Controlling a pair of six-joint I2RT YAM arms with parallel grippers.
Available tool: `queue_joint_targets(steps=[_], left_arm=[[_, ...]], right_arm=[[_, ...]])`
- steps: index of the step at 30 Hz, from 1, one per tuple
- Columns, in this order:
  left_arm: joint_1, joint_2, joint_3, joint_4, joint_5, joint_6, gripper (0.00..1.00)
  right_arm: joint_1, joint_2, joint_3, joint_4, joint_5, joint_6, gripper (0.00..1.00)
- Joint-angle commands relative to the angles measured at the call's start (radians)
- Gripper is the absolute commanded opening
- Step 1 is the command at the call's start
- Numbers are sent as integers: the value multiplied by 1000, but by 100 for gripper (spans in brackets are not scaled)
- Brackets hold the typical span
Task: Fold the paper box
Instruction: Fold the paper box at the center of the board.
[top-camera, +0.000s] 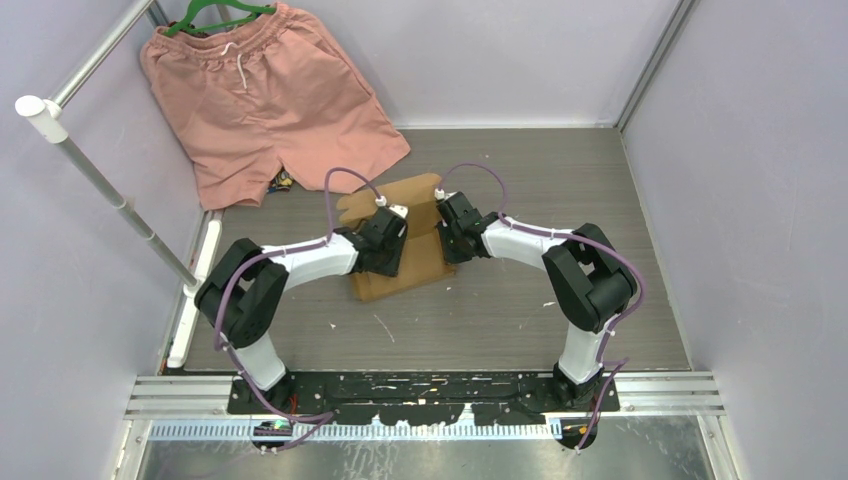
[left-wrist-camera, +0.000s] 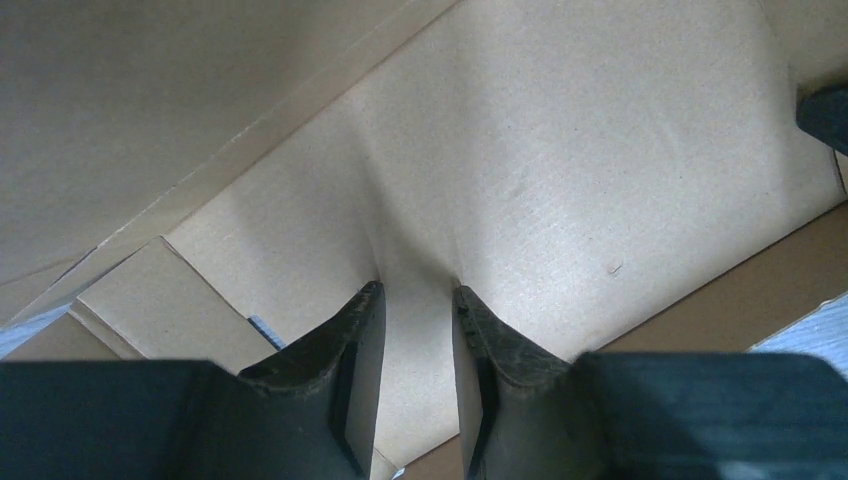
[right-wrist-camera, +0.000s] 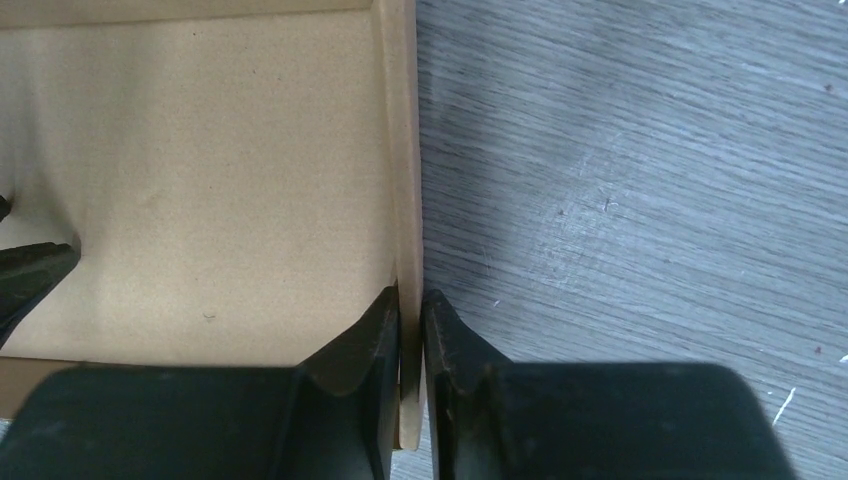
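Item: paper box (top-camera: 415, 272), brown cardboard, part-folded, on the grey surface (right-wrist-camera: 650, 200). We note the right pincer (right-wrist-camera: 411, 297) clamped on its upright side wall. The left pincer (left-wrist-camera: 417, 290), narrowly parted, holds nothing, its tips touching an inner panel ahead.

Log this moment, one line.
left gripper: jaws apart, tips on paper box panel | right gripper: shut on paper box wall | state: partly folded
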Motion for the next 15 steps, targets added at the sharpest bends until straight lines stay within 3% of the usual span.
queue_joint_targets(steps=[1, 15], left_arm=[[-28, 31, 22, 40, -14, 14, 31], [-80, 77, 58, 32, 10, 21, 31]], right_arm=[[-3, 8, 18, -39, -8, 5, 23], [-3, 24, 83, 4, 23, 5, 30]])
